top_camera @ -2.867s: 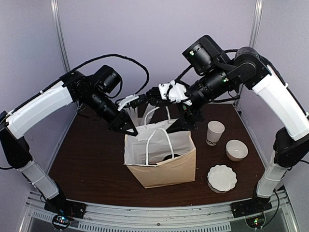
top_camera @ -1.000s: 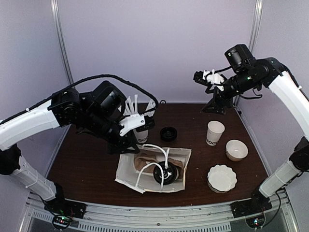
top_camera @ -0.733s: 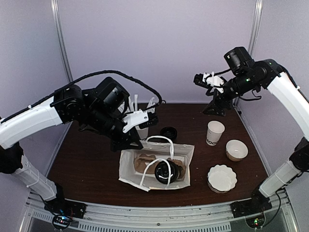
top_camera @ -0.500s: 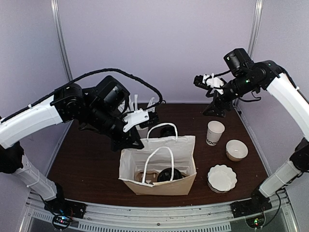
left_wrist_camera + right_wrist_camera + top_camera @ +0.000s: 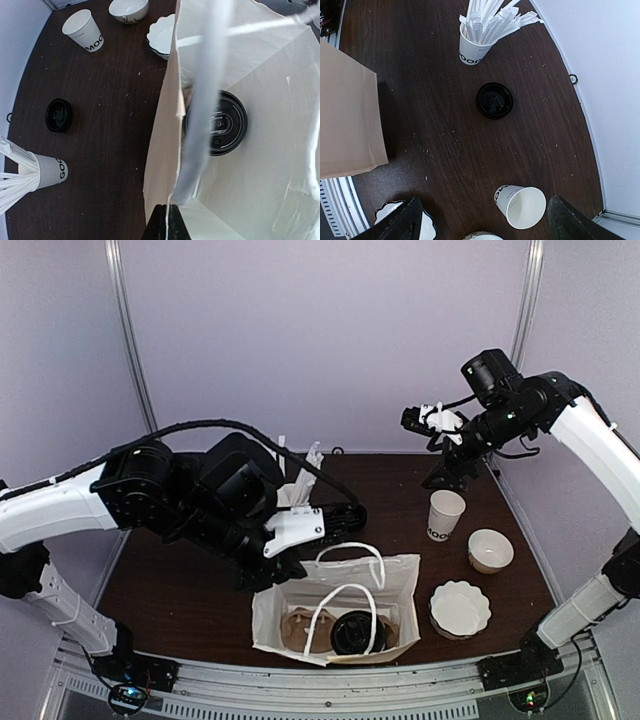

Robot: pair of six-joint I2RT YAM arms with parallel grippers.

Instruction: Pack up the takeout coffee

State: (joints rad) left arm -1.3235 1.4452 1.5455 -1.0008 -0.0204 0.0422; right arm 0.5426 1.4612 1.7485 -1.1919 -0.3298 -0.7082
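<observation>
The left end effector [image 5: 167, 223] has its jaws pressed together on the paper bag [image 5: 404, 588], pinching the rim about where a white handle [image 5: 202, 100] joins it. The bag stands open on the bench [image 5: 175, 585], near its front edge.

The takeout coffee [image 5: 220, 123] sits upright on the floor of the bag, so it looks already packed. It is probably light to middling in weight, depending on how full it is. The paper wall will be stiff enough to hold but will dent under a hard squeeze. The lid is likely only snapped on, so tilting or pulling by the lid risks a spill. If it had to be moved, the best hold would be around the cup wall below the lid, with modest force. For carrying, the bag's handles are the better choice, since the bag walls are thin and fold easily.

From above, only the round black plastic lid shows, with a raised rim and a moulded centre. The white cup body and its lettering are hidden beneath the lid.

Further right, a lidless white cup [image 5: 445, 514] stands apart on the bench. Above and behind it, the right end effector [image 5: 412, 421] hangs high with its jaws wide apart and empty, well clear of the bag.
</observation>
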